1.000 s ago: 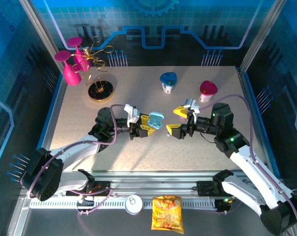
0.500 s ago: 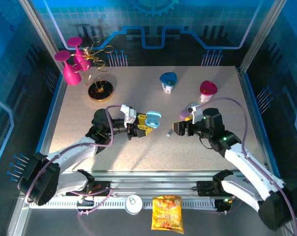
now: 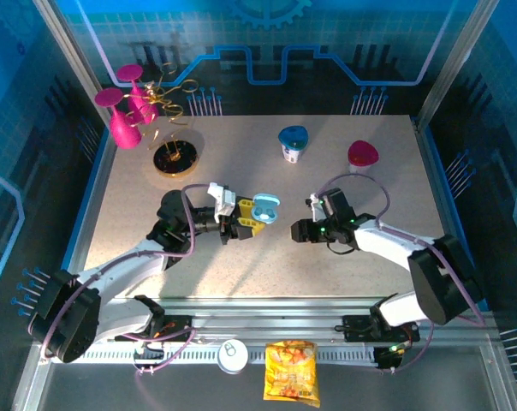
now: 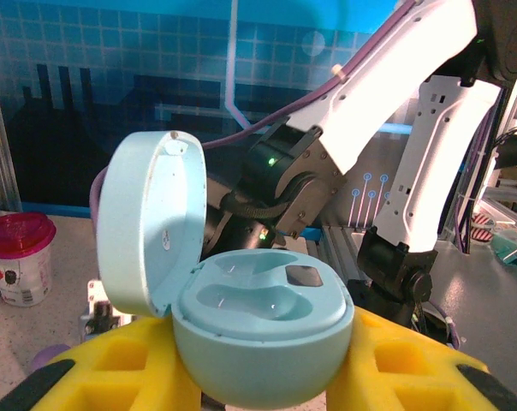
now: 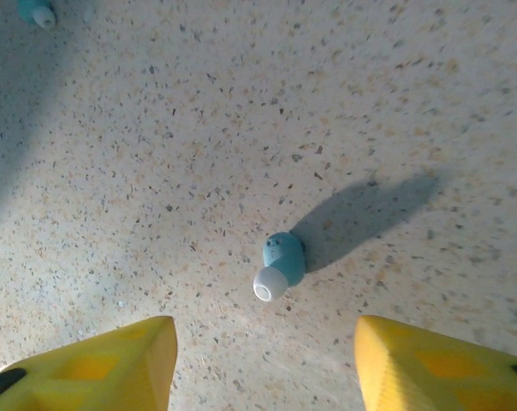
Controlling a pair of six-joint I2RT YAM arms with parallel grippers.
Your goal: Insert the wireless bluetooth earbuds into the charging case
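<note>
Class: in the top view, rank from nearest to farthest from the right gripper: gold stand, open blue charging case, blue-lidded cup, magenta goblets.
1. The open blue charging case, just left of the right gripper.
2. The blue-lidded cup, behind it, mid-table.
3. The gold stand, far left.
4. The magenta goblets, back-left corner.

I can read no text, brand or number here. The print on the snack bag [image 3: 292, 372] is too small for me.

Open tabletop [image 5: 413, 103] all around earbud [image 5: 280, 265]
</note>
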